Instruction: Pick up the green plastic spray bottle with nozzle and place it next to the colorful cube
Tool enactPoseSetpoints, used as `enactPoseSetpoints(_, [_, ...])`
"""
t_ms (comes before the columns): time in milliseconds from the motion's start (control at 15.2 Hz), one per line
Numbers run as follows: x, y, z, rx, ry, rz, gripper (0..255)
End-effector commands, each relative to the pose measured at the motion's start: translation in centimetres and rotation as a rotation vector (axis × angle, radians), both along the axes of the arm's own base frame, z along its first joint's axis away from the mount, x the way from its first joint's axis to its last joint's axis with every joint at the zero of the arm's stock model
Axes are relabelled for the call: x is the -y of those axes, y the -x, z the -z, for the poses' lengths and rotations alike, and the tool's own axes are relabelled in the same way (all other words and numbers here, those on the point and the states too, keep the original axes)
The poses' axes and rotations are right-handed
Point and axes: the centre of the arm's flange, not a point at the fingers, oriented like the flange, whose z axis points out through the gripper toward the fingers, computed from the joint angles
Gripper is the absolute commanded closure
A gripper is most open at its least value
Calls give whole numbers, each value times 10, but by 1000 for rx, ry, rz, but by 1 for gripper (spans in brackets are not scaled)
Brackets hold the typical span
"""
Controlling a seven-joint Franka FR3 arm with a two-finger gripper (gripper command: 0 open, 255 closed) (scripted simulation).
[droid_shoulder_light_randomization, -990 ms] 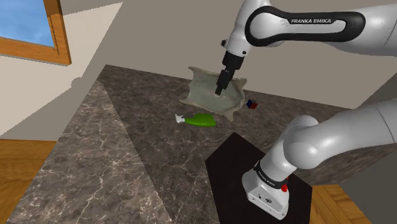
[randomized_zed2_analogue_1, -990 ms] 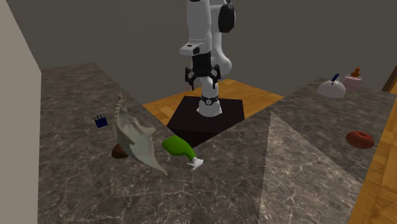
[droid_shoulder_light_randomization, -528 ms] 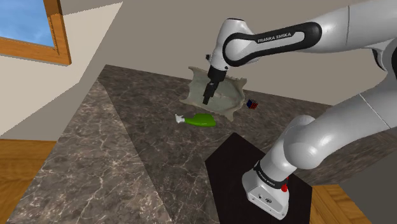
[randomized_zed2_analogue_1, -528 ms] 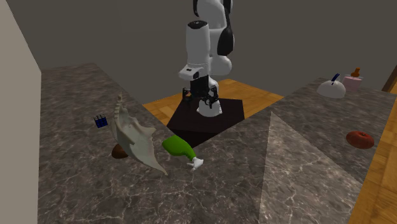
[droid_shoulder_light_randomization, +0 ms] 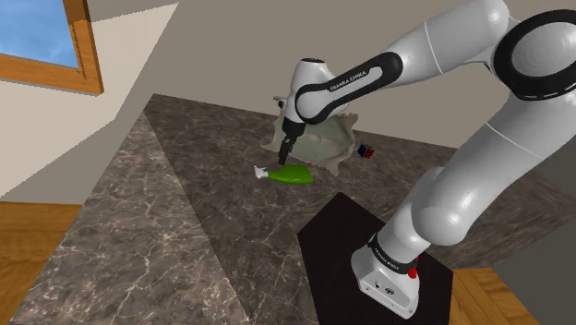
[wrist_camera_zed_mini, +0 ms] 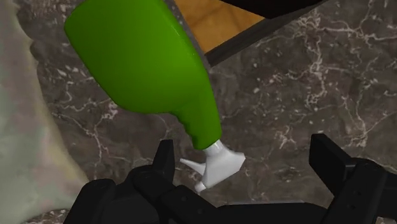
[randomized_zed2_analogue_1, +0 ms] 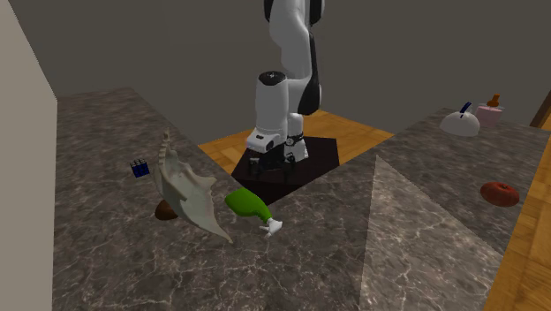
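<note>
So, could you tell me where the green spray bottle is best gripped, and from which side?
Probably from above, at the tapered neck behind the white nozzle: the green spray bottle lies flat on the counter, and its body is much wider.

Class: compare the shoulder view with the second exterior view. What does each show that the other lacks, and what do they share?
Shoulder view, not the second: a wood-framed window with blue sky. Second exterior view, not the shoulder: a white dome-shaped object, a reddish-brown round object and a brown lump at the edge of the pale crumpled sheet. Shared: the green spray bottle lying on the marble counter, the colourful cube, that sheet, the black stand and the gripper near the bottle.
</note>
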Motion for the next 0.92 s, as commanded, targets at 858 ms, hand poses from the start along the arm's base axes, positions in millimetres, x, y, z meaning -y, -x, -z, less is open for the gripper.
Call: enactPoseSetpoints(858, [2,-43,113,9,35,-85,0])
